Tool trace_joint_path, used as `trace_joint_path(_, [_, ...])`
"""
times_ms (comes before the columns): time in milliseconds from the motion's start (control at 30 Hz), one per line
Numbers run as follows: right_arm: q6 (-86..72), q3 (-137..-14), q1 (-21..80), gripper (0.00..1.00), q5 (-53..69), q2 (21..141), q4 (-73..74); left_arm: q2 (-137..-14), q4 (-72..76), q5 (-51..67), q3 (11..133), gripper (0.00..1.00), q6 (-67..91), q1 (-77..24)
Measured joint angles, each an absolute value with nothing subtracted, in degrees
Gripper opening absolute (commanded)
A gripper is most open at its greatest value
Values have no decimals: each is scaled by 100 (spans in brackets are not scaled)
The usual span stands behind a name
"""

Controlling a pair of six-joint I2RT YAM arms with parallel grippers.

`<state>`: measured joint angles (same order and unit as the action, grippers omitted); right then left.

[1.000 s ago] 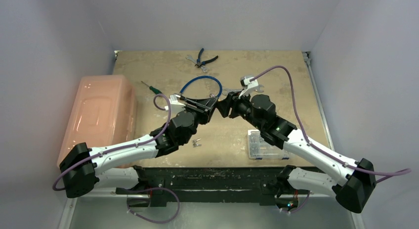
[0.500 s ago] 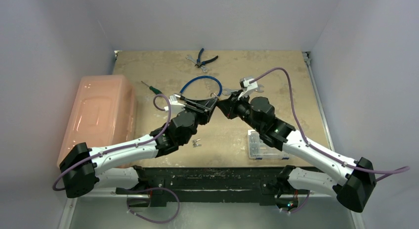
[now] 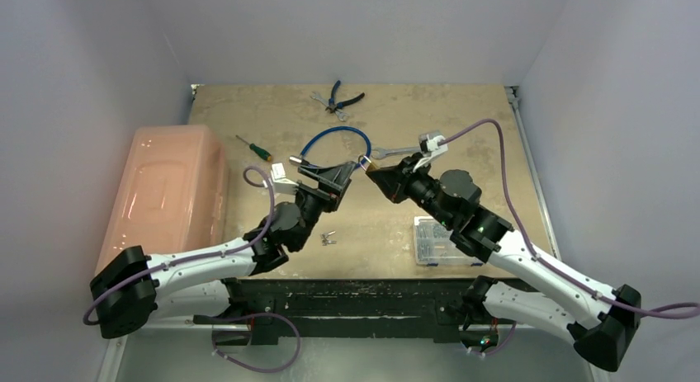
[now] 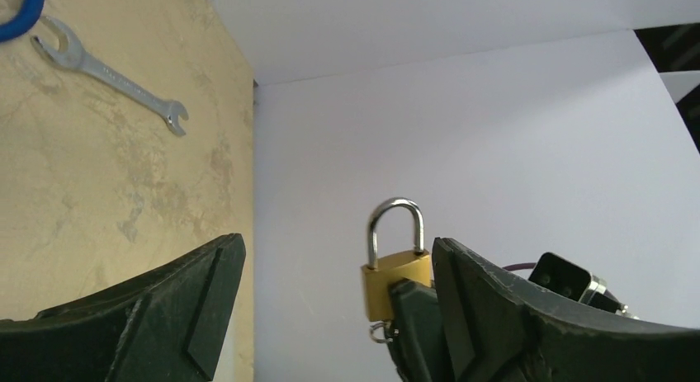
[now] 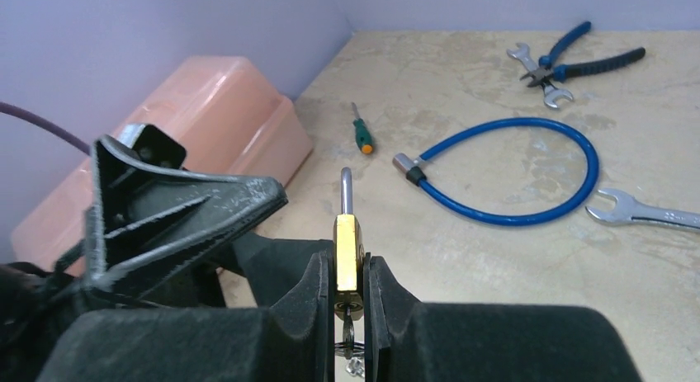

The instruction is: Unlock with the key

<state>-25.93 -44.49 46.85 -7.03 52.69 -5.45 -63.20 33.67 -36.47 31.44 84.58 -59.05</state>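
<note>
A small brass padlock stands upright with its silver shackle on top, and my right gripper is shut on its body. The key hangs from the keyhole in the padlock's underside, between the right fingers, with a wire ring below it. In the left wrist view the padlock sits just inside the right-hand finger of my left gripper, which is open wide and touches nothing. The shackle looks seated in the body. From above, the padlock is held off the table between my left gripper and right gripper.
On the table lie a blue cable lock, a silver wrench, a green-handled screwdriver, blue pliers, loose spare keys and a clear parts case. A pink plastic box stands at the left edge.
My right gripper shut on the padlock. My left gripper let go of it, opened wide and drew back to the left. The right arm carried the padlock slightly rightward.
</note>
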Motion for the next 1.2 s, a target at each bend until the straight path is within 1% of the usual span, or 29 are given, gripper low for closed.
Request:
trace_joint_path(100, [-2589, -4449, 4685, 0, -460, 5048, -504, -6257, 4377, -3452, 2617, 89, 7843, -5835])
trace_joint_path(233, [-2585, -4449, 4685, 0, -117, 4842, -416, -6272, 5610, -3122, 2104, 85, 7227, -5776])
trace_joint_path(367, [-2587, -4449, 4685, 0, 134, 4783, -344, -6431, 6757, -2812, 1769, 81, 6858, -5774])
trace_joint_path(467, [-2591, -4449, 4685, 0, 287, 4792, -340, -6626, 7269, -2596, 1640, 78, 6733, -5758])
trace_joint_path(700, [-2589, -4449, 4685, 0, 698, 4882, -344, -6818, 7581, -2250, 1634, 67, 6635, -5743])
trace_joint_path(833, [-2585, -4449, 4685, 0, 827, 4980, -344, -6838, 7581, -2176, 1636, 56, 6635, -5739])
trace_joint_path(1067, [-2495, -4449, 4685, 0, 1037, 5089, -351, -6943, 7581, -2143, 1643, 39, 6641, -5739])
trace_joint_path(1100, [-2473, -4449, 4685, 0, 1055, 5100, -353, -6954, 7581, -2145, 1645, 37, 6643, -5739])
trace_joint_path(1200, [-2359, -4445, 4685, 0, 1063, 5127, -349, -6958, 7579, -2147, 1662, 36, 6665, -5739])
